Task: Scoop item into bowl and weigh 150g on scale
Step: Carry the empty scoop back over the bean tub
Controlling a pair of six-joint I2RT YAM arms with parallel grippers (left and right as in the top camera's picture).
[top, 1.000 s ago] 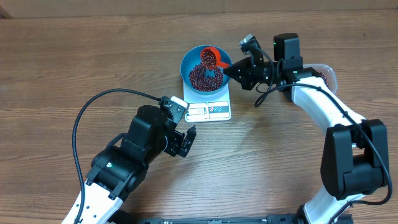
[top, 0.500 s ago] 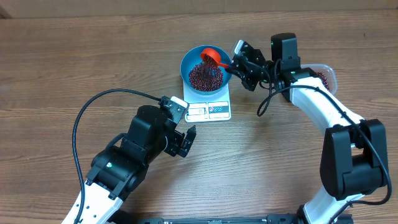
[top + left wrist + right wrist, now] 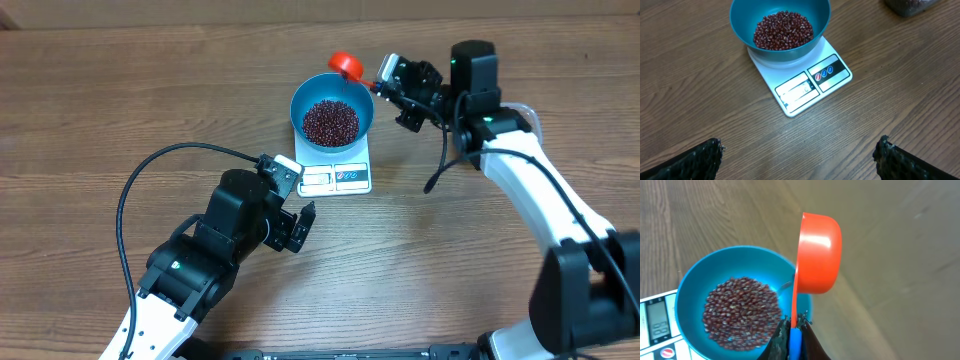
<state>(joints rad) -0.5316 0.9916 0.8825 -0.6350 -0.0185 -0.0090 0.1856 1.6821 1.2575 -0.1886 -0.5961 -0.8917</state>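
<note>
— What do they stand on?
— A brown wood-grain surface (image 3: 90, 90). A plain grey-brown surface shows beyond its far edge.

— And the containers?
— A blue bowl (image 3: 298, 102) sits on a white scale (image 3: 335, 180). It covers the platform and leaves the display strip free. Dark red beans (image 3: 330, 122) lie heaped in its bottom. The display's digits are too small to read. In the left wrist view a clear tub (image 3: 910, 5) at the top edge holds more dark beans, well apart from the scale.

— Where are the grippers relative to the beans?
— The right gripper (image 3: 385, 78) is clamped tight on the blue handle (image 3: 795, 342) of a red scoop (image 3: 346, 65), just past the bowl's right rim. The scoop is turned on edge, its rounded back toward the wrist camera. From above it looks empty, though I can't be sure. The left gripper (image 3: 797, 152) hangs with fingers spread wide, holding nothing. It is near the scale's display side, apart from the bowl.
</note>
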